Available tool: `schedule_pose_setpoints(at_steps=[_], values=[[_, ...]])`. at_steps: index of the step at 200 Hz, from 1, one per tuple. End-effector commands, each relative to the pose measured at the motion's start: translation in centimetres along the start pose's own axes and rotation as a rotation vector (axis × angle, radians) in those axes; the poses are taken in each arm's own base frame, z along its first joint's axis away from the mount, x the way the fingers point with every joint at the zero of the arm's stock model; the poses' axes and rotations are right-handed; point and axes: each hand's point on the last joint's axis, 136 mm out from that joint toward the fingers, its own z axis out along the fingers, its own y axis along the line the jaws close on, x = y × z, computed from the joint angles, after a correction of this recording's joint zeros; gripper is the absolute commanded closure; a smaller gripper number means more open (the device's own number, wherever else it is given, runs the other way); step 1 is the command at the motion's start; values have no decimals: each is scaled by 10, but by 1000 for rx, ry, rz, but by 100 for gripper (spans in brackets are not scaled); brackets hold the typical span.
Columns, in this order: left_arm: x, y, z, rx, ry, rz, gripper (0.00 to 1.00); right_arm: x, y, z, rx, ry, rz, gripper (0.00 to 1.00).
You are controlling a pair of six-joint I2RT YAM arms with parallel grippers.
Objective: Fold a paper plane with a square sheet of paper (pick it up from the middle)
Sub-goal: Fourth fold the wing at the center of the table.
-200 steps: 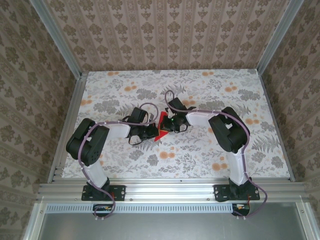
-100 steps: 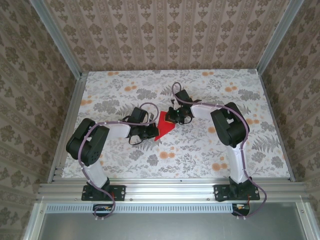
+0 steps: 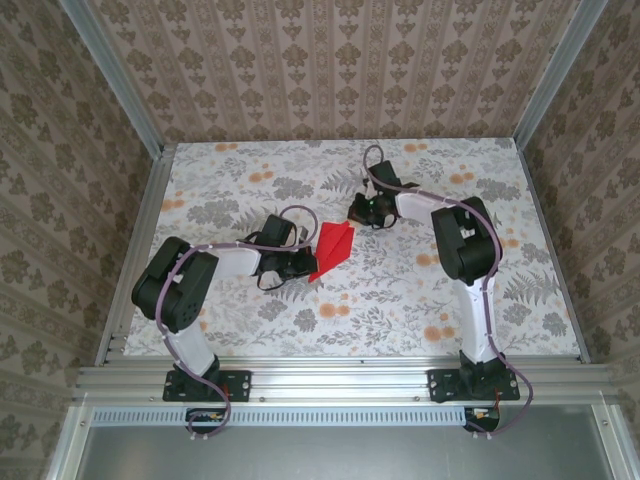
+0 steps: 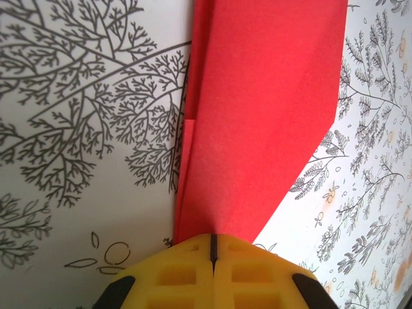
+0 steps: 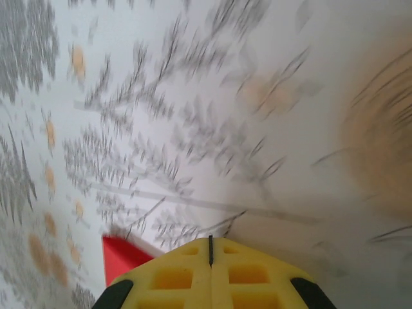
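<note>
Left gripper (image 4: 212, 239), closed tight, meets the paper plane's (image 4: 257, 116) narrow end just ahead; right gripper (image 5: 210, 243), closed and empty, hangs close by the plane's wide end.

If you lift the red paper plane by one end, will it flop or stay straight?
Probably fairly straight: the paper plane shows stacked folded layers along its long edge, which should stiffen it. It looks thin, so it is likely very light and easily slid across the table by a nudge. A hard squeeze would probably crumple it.
</note>
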Motion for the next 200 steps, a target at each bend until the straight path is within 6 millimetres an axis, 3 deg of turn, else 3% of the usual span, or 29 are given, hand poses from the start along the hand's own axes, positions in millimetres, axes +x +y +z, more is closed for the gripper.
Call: schedule_pose_setpoints(at_steps=[1, 26, 56, 93, 137, 200], values=[[60, 58, 1, -215, 182, -93, 100, -15, 8, -16, 16, -42, -32, 94], [56, 54, 1, -209, 173, -91, 100, -13, 33, -39, -64, -61, -33, 92], [55, 53, 2, -207, 165, -85, 100, 20, 54, -49, -152, -40, -23, 91], [55, 53, 3, -205, 167, -81, 100, 77, 69, -34, -196, 47, -8, 92], [55, 53, 4, -205, 170, -82, 100, 125, 76, -4, -183, 162, -31, 98], [55, 53, 4, -206, 168, -83, 100, 146, 62, 10, -162, 205, 1, 100]])
